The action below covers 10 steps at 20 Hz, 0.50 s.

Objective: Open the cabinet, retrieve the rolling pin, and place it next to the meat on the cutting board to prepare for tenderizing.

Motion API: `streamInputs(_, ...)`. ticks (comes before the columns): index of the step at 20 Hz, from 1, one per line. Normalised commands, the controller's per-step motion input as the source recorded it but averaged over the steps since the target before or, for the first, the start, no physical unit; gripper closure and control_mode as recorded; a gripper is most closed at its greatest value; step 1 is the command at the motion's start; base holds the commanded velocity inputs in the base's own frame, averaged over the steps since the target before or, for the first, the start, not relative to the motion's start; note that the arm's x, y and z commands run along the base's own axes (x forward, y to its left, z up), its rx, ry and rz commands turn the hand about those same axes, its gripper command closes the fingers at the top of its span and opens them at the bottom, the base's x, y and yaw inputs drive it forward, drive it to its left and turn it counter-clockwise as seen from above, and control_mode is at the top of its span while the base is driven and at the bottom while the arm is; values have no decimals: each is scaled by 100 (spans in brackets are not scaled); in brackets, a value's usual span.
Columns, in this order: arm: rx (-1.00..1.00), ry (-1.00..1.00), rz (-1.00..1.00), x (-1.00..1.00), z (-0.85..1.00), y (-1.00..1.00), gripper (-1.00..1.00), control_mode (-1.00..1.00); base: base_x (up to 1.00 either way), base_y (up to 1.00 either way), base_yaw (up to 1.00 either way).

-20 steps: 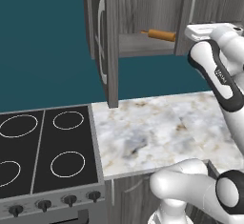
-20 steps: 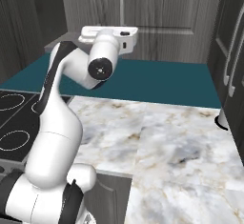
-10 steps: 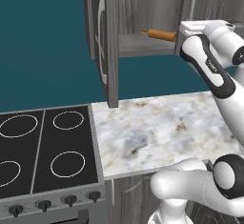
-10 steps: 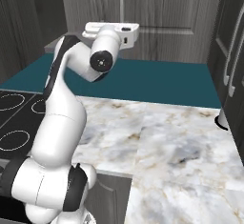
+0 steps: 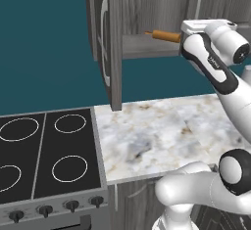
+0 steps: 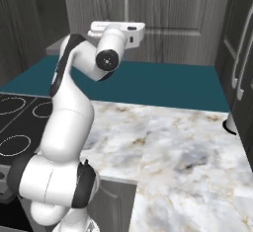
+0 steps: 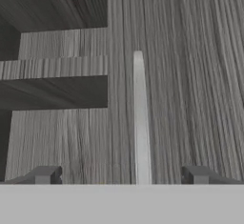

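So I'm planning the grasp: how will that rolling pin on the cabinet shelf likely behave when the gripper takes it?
The rolling pin looks like a rigid wooden cylinder, so it probably won't flex. Its round body lying on the cabinet shelf suggests it may roll if nudged sideways. It looks small, so it is likely light. The gripper's open fingers face the closed right door's handle.

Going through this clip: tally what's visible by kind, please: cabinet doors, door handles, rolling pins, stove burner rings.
Grey wood-grain cabinet doors: at least 5, one swung open, the others shut
Slim silver bar handles: at least 5, one on the open door, the others on the shut doors
Orange-brown wooden rolling pin: 1
White stove burner rings: 4
Total: at least 15
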Motion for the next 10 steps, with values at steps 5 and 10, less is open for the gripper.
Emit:
streamInputs(5, 0, 0, 0, 15, 0, -2, -100, -100, 0, 0, 0)
streamInputs(10, 0, 0, 0, 17, 0, -4, -100, -100, 0, 0, 0)
